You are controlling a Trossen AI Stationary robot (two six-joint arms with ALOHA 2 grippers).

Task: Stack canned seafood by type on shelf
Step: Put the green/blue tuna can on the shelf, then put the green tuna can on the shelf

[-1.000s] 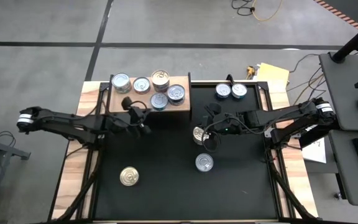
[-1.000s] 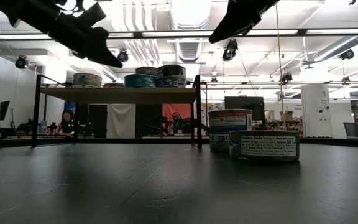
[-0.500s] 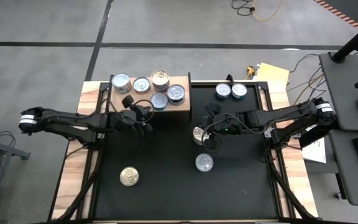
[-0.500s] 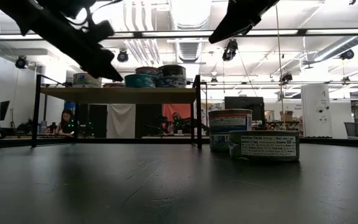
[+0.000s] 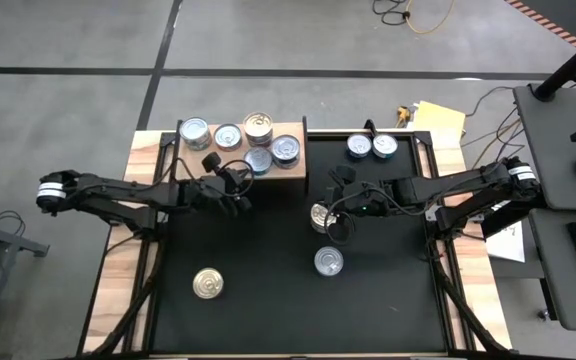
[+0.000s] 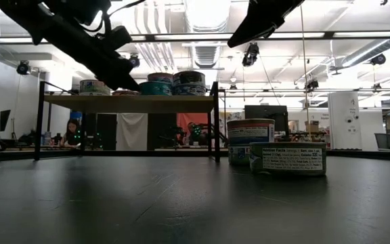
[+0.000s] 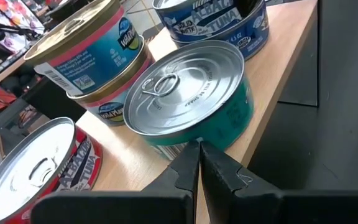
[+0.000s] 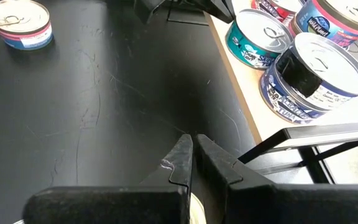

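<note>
The shelf [image 5: 190,162] is a light wooden stand at the table's far edge. Several tins rest on its top, among them a teal silver-topped tin [image 7: 191,99] near its front edge, a blue tin [image 7: 222,25] and a pink-and-teal stack of two [image 7: 95,62]. My left gripper [image 7: 199,149] is shut, with its tips at the teal tin's near side wall. My right gripper [image 5: 330,222] is shut and hangs high over a gold-topped tin [image 5: 320,214] on the black table. One silver-topped tin [image 5: 329,262] and one gold-topped tin [image 5: 208,284] stand nearer the front. My left gripper comes at the teal tin's near side wall [image 7: 194,134] from the table's near side, slanting a little down, fingers shut. Whether the tips touch the tin, I cannot tell. The tin stands upright on the shelf.
Two more tins [image 5: 371,147] stand at the table's far right, beside the shelf. The shelf's dark posts [image 6: 216,122] rise from the table. Bare black table [image 5: 268,300] lies between the front tins. People and room clutter show beyond the far edge.
My left gripper has gone toward the table's right edge and a little down, closing on the teal tin at the shelf's front, and has rolled slightly. It has stayed shut.
</note>
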